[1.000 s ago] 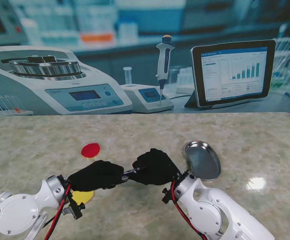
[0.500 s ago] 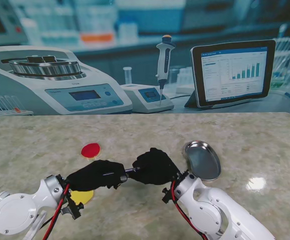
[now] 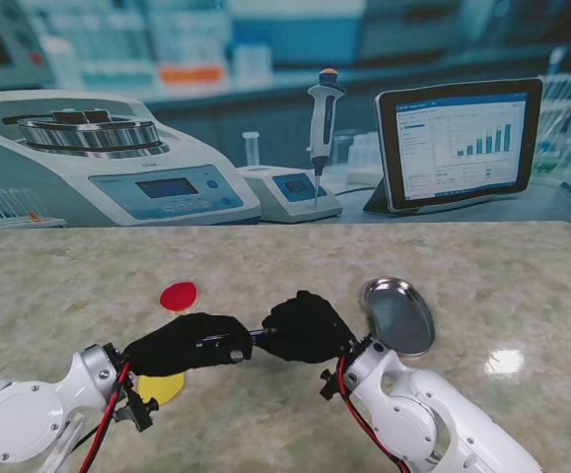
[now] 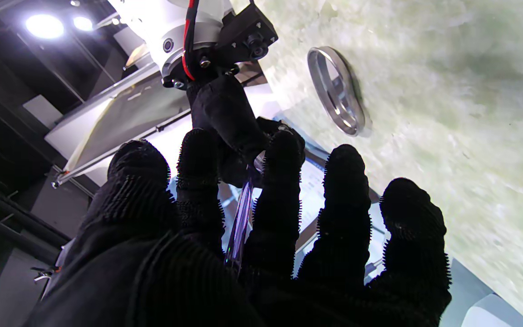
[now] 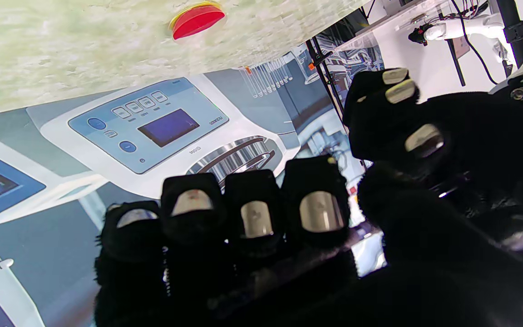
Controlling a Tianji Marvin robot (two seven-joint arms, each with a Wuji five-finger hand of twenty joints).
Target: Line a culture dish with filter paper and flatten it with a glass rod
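Stand view: the left hand (image 3: 188,343) and the right hand (image 3: 305,328), both in black gloves, meet above the marbled table (image 3: 522,286), nearer to me than its middle. A glass rod (image 3: 255,335) bridges the short gap between them, lying roughly level and running left to right. The right hand has its fingers curled around one end of the rod, while the left hand is opening and letting go of it.

Left wrist view: the clear rod (image 4: 239,222) passes between the left hand's fingers (image 4: 343,213) and runs toward the right hand (image 4: 229,122), which closes over its far end. The left hand (image 4: 225,254) fills the lower part of this picture.

Right wrist view: the right hand (image 5: 252,236) shows four fingers (image 5: 318,204) bent in a row with the thumb opposite; the left hand (image 5: 447,136) is opening just beyond them. The rod itself cannot be made out here.

The metal culture dish (image 3: 399,315) lies on the table just right of the right hand, apart from it, and appears as a shallow ring in the left wrist view (image 4: 336,91). A red disc (image 3: 178,296) rests on the table farther from me than the left hand, seen also in the right wrist view (image 5: 196,20). A yellow disc (image 3: 164,387) lies partly hidden under the left wrist.
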